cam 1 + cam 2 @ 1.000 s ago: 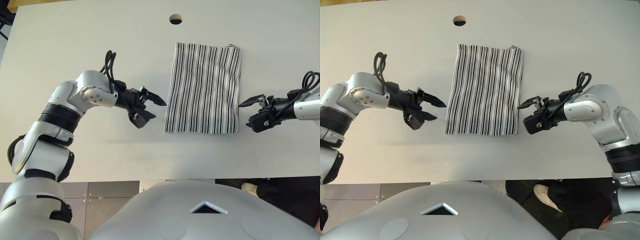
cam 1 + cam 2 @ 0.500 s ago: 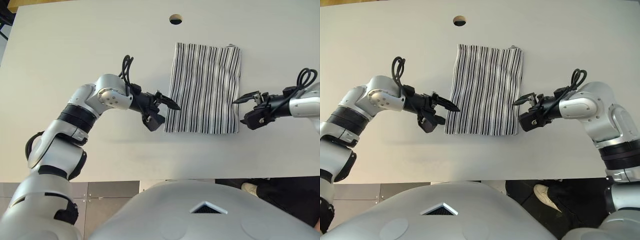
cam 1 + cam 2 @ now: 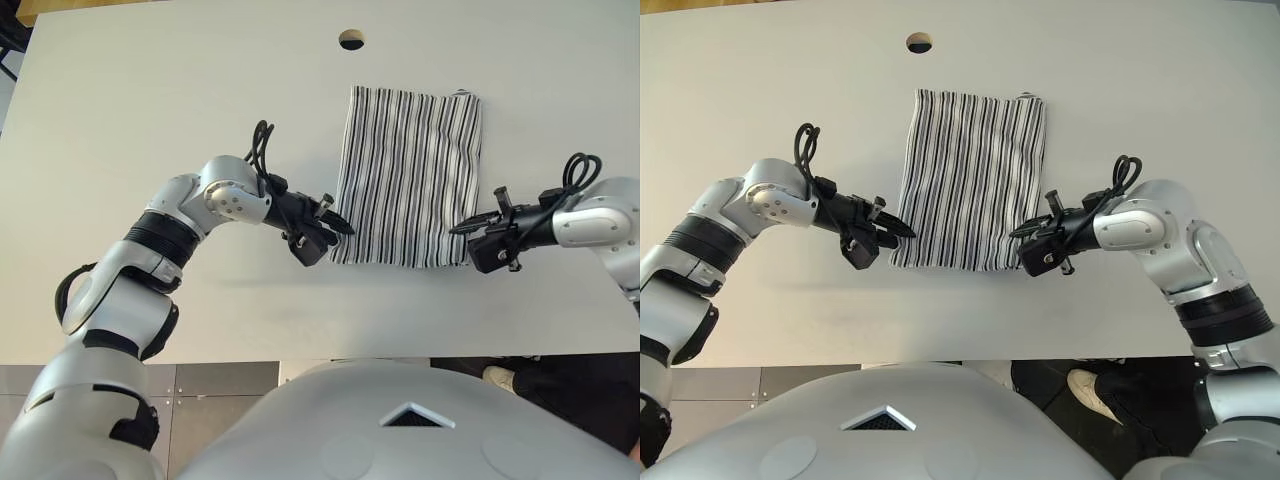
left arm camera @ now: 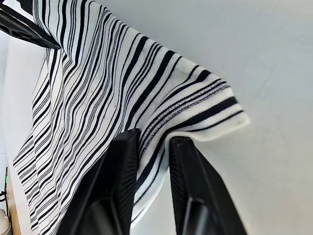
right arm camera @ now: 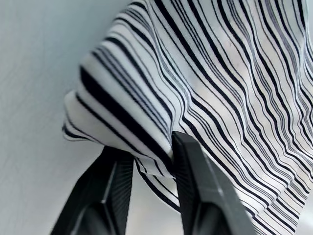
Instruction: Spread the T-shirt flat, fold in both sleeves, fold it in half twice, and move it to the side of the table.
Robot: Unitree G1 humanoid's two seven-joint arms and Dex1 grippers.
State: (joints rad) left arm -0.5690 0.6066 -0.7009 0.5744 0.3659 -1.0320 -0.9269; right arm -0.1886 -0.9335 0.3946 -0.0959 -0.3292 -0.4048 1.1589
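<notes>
My left pincer (image 3: 338, 228) grips the shirt (image 3: 410, 170) at its seven-o'clock corner, my right pincer (image 3: 462, 228) at five; long axis runs toward twelve, so I'd fold forward.

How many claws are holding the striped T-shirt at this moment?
2. The left claw pinches the T-shirt at its near left corner; the right claw pinches its near right corner.

The T-shirt (image 3: 408, 180) lies on the table (image 3: 150, 100). A hole (image 3: 351, 39) sits behind its far left corner, near the far edge.
</notes>
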